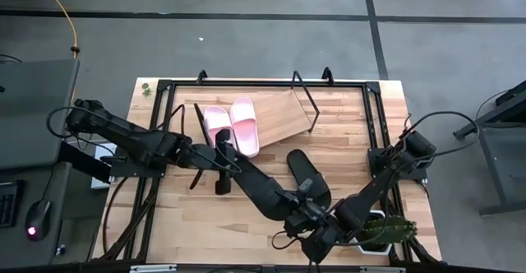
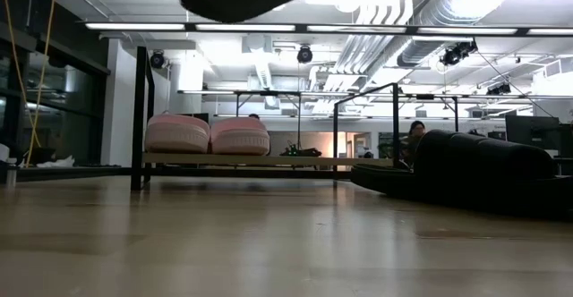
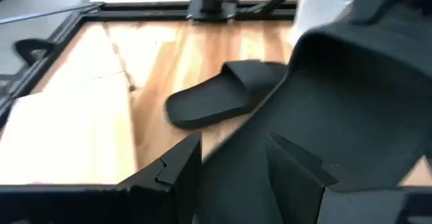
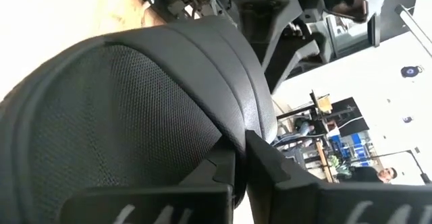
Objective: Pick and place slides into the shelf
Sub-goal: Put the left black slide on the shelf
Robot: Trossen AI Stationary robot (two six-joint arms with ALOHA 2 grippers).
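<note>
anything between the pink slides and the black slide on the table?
Only a black frame post in the low view: bare shelf board runs from the pink slides to the black slide. The high view shows bare wood there too.

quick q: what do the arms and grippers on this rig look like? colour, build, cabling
Both arms are matte black, built of slim jointed segments with bulkier housings at the joints. The left arm and right arm each trail loose black cables looping off their bases. The left gripper has two flat, angular dark fingers; the right gripper looks the same. Pale slanted stripes show on the right gripper.
</note>
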